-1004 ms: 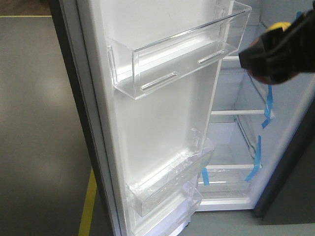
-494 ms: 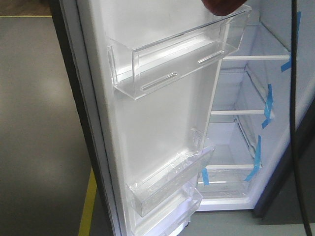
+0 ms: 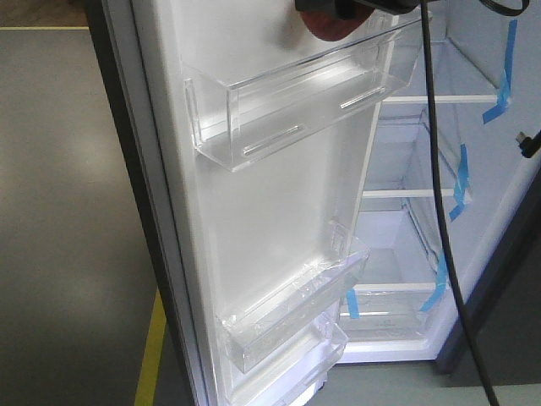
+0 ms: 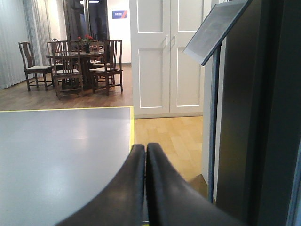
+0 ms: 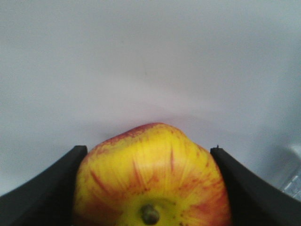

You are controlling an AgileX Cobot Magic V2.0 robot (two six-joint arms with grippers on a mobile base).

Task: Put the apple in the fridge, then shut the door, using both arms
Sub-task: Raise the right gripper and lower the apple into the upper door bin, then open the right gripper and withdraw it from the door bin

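Apple (image 5: pixel 153 183) is squeezed in my right gripper (image 5: pixel 148 153), top centre of the front view. I reckon it could clip the door bin (image 3: pixel 296 97) and drop.

The left gripper (image 4: pixel 146 150) is showing two smooth black fingers (image 4: pixel 122 188), rounded and faintly glossy. The right gripper (image 5: pixel 148 153) is showing matte black fingers (image 5: pixel 40 188) with straight, sloping edges. Above the door (image 3: pixel 279 194) its black housing (image 3: pixel 355 7) is peeking in. Right of the door a thin black cable (image 3: pixel 439 211) is hanging, and farther right a small black plug-like piece (image 3: pixel 528 144) is showing.
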